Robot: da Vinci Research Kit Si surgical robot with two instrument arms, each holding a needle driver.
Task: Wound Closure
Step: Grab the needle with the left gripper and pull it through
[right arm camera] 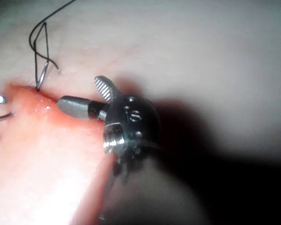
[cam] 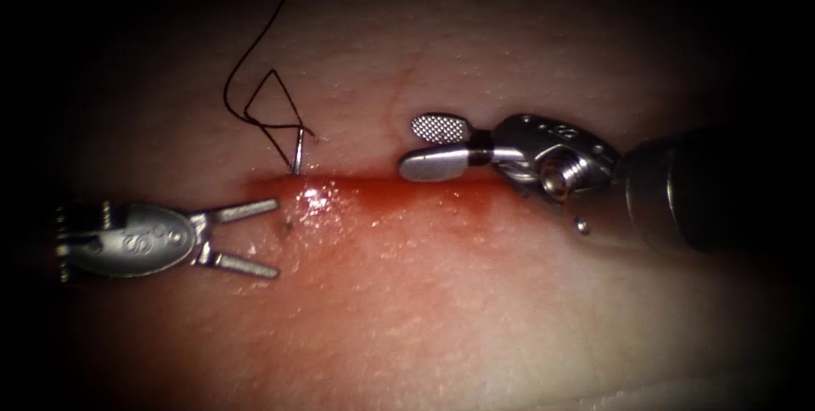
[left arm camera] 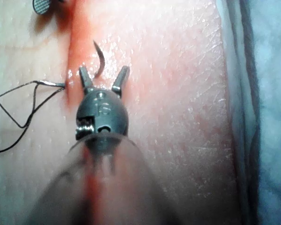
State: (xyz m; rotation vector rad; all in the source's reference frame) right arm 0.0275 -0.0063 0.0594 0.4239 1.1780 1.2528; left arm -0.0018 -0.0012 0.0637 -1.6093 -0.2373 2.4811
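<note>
Left hand [cam: 276, 238]: jaws spread wide, holding nothing, tips just short of the wet patch on the cut [cam: 407, 183]. It sat on the near side of the cut, toward the left end. Right hand [cam: 429, 143]: jaws also parted, gripping nothing, lower jaw lying just above the cut line, upper jaw lifted with its ridged face showing. Neither hand touched needle or thread.

Needle [cam: 299, 153] was in the tissue [cam: 475, 309], free of both hands. Its tail end stood up out of the far lip of the cut, at the left part of the wound, with the thread attached there. In the left wrist view the pointed end [left arm camera: 100, 60] curved up out of the tissue on the other lip, between the spread jaws of the left hand [left arm camera: 104, 74], not touching them. Middle of the curve was buried.

Thread [cam: 255, 88] ran from the needle tail in a loose triangular loop on the far tissue surface, then trailed up and out of frame. Slack, not taut.

Red fluid [cam: 441, 199] lay along the cut and spread over the near side.
</note>
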